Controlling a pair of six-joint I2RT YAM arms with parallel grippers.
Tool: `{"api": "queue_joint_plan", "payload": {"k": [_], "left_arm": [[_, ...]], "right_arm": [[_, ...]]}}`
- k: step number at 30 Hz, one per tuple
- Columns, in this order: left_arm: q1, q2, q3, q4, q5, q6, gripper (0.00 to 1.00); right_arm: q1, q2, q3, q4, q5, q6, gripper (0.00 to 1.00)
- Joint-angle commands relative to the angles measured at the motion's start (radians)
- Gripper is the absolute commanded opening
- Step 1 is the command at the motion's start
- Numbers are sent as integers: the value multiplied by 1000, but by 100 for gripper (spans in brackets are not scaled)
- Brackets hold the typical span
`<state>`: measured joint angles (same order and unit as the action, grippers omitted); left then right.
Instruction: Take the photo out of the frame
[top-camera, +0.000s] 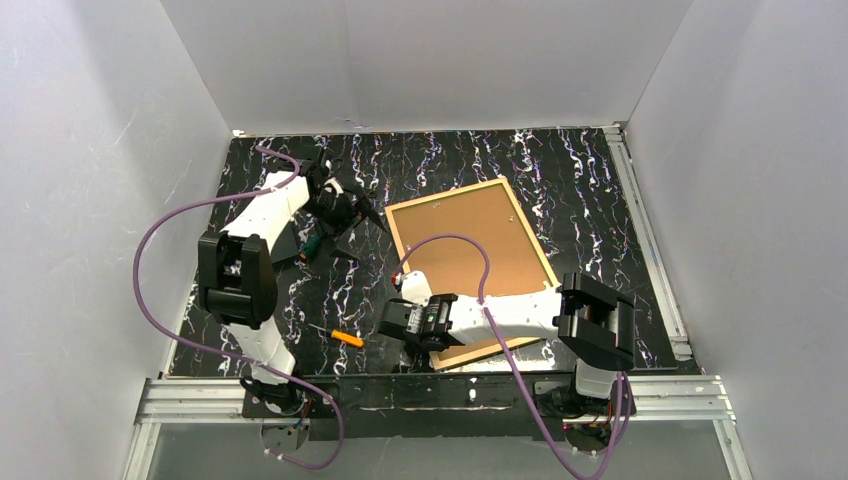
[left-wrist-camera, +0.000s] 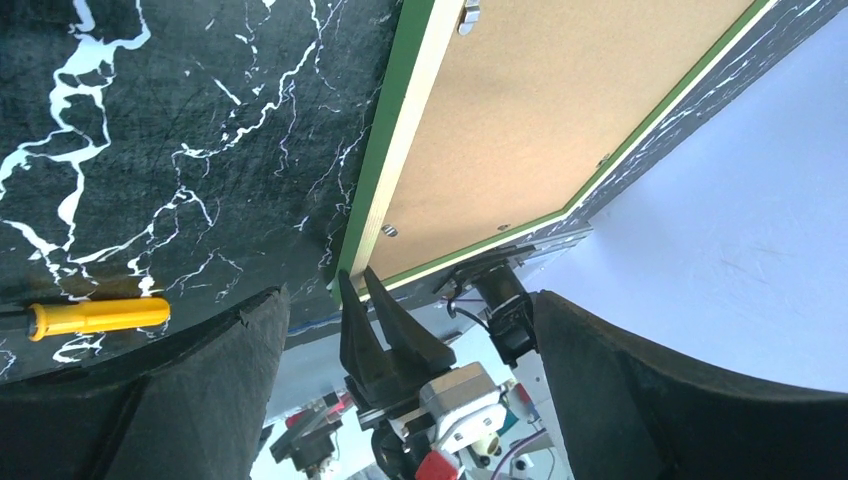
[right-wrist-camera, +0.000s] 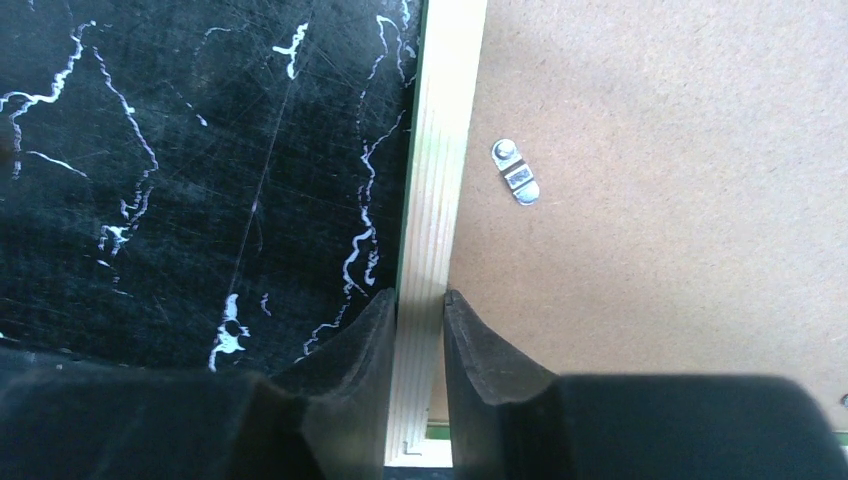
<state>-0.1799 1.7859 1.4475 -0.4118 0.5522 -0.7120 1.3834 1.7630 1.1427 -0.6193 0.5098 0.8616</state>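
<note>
The frame (top-camera: 394, 230) lies face down right of centre, its wood-coloured back rail and thin green edge showing. The plain brown backing board (top-camera: 470, 250) fills it. The photo is hidden under the board. My right gripper (top-camera: 405, 322) is shut on the frame's left rail (right-wrist-camera: 430, 220) near its near corner, one finger (right-wrist-camera: 365, 330) outside and one on the board side. The left wrist view shows this grip (left-wrist-camera: 357, 285) on the frame (left-wrist-camera: 400, 130). My left gripper (top-camera: 365, 212) hovers open and empty just left of the frame's far-left corner, its fingers (left-wrist-camera: 230, 340) wide apart.
An orange-handled screwdriver (top-camera: 342, 337) lies on the black marbled table (top-camera: 300, 290) near the left arm's base; it also shows in the left wrist view (left-wrist-camera: 95, 316). A small metal turn clip (right-wrist-camera: 516, 172) sits on the board. White walls enclose the table.
</note>
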Motion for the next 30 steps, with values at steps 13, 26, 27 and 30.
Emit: {"api": "queue_joint_plan", "payload": {"k": [13,26,27,30], "left_arm": [[-36,20,-214,400,310,-229,87],[-133,28,-398,1063,377,-530,71],[-142,26,-401,1075,376,-530,70],[-168,24,-398,1073,373,-514,62]], "right_arm": [[-66,-329,-169,149,-39,3,1],[-196,-620,-267,223,-147,-49,1],[-204,-632,-273,231,-157,-49,1],[-219,-655,-286,242,-172,-49,1]]}}
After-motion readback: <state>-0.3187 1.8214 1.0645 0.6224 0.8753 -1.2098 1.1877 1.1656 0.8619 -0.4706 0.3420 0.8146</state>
